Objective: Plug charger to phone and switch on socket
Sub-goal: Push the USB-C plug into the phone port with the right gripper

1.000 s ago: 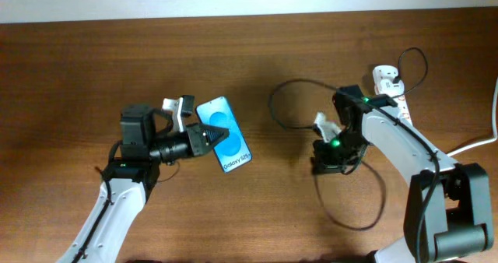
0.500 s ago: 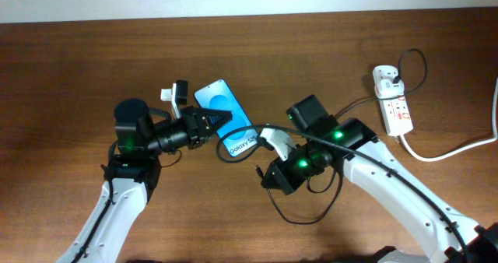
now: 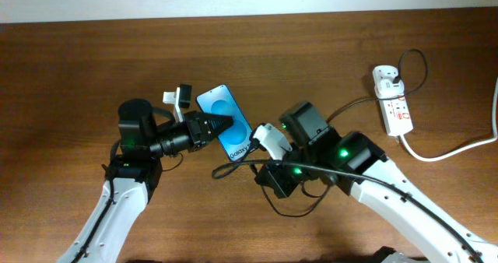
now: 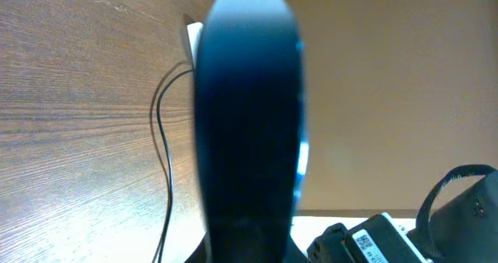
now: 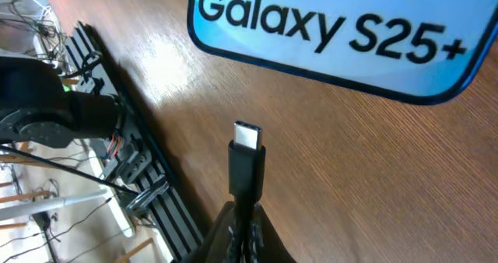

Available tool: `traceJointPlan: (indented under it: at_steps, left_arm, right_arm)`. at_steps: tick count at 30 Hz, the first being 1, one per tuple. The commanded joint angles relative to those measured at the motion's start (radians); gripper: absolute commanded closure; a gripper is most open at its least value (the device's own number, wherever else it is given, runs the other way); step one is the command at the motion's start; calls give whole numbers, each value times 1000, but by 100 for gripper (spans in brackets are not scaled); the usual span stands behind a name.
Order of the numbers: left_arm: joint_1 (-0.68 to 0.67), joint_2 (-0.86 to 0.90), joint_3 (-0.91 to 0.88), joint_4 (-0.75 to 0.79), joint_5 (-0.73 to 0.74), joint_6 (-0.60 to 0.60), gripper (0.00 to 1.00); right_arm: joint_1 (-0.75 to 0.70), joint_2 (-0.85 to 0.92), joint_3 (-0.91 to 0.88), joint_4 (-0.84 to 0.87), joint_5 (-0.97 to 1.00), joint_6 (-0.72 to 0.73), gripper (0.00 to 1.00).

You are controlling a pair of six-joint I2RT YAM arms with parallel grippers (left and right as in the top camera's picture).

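The phone point(image 3: 228, 121), blue screen up, is tilted off the table in my left gripper point(image 3: 217, 126), which is shut on its left edge. In the left wrist view it shows edge-on as a dark blur point(image 4: 249, 123). My right gripper point(image 3: 263, 145) is shut on the charger's black cable just behind the end connector point(image 5: 247, 148). The connector's tip points at the phone's bottom edge point(image 5: 334, 37), a short gap away. The cable point(image 3: 354, 103) runs back to the white plug adapter point(image 3: 386, 78) seated in the socket point(image 3: 395, 107) at the far right.
The socket's thick white cord point(image 3: 459, 146) leaves to the right edge. Slack black cable loops hang in the air around my right gripper and beside the phone point(image 4: 163, 138). A black frame with wires point(image 5: 117, 162) stands past the table's edge.
My right arm has swung left from near the socket to the phone, bringing the connector with it. My left gripper has shifted the phone slightly up and back.
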Motion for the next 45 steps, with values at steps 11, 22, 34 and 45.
traceJointPlan:
  at_steps: [11, 22, 34, 45]
  left_arm:
    - [-5, -2, 13, -39, 15, 85, 100]
    - [-4, -2, 13, -36, 14, 84, 100]
    - [-4, -2, 13, -39, 12, 110, 100]
    - [-4, -2, 13, -43, 27, 130, 100]
  right_arm:
    - [7, 47, 22, 40, 50, 24, 96]
    - [7, 85, 22, 34, 17, 67, 96]
    - [7, 85, 22, 0, -21, 66, 96]
    - [5, 85, 22, 37, -62, 66, 96]
